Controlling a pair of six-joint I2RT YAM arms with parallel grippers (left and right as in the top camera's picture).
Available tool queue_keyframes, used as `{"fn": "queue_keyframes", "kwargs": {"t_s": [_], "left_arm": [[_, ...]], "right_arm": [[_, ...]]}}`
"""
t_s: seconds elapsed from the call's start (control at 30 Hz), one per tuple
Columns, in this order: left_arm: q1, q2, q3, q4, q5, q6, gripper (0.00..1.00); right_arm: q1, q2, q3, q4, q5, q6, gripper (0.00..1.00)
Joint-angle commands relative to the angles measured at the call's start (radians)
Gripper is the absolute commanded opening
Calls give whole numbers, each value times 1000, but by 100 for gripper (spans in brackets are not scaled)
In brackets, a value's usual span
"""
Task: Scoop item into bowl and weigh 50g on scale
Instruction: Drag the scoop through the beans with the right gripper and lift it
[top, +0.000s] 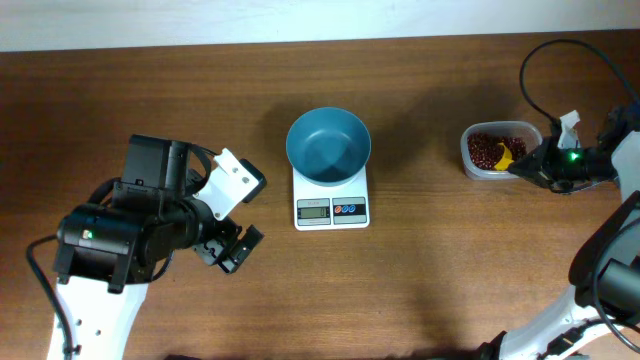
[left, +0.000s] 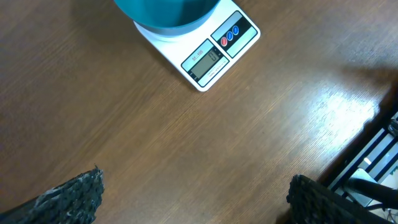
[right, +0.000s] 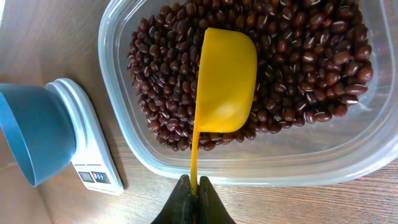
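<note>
The teal-blue bowl (top: 328, 146) stands empty on the white scale (top: 331, 209) at the table's middle; both also show in the left wrist view, the bowl (left: 166, 12) and the scale (left: 211, 56), and in the right wrist view, the bowl (right: 34, 134) and the scale (right: 93, 155). The reddish-brown beans (top: 487, 150) fill a clear tub (top: 470, 165) at the right. My right gripper (right: 194, 186) is shut on the handle of a yellow scoop (right: 225, 78), whose cup lies tilted on the beans (right: 292, 74). My left gripper (left: 193, 196) is open and empty above bare table, left of the scale.
The clear tub's rim (right: 249, 171) lies between my right gripper and the beans. A black cable (top: 545, 60) loops at the table's back right. The table's edge and dark framework (left: 373, 162) show at the right of the left wrist view.
</note>
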Motion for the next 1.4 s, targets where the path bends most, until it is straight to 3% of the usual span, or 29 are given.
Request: {"fn": "queue_keyframes", "kwargs": {"t_s": [0.0,1.37], "left_arm": [[5,-6,15,2,15,16,99],[5,-6,15,2,15,16,99]], "right_arm": [[-31,20,-13,-4,-65,-7,4],[-146,19,-13,-35,-309,-131,4]]}}
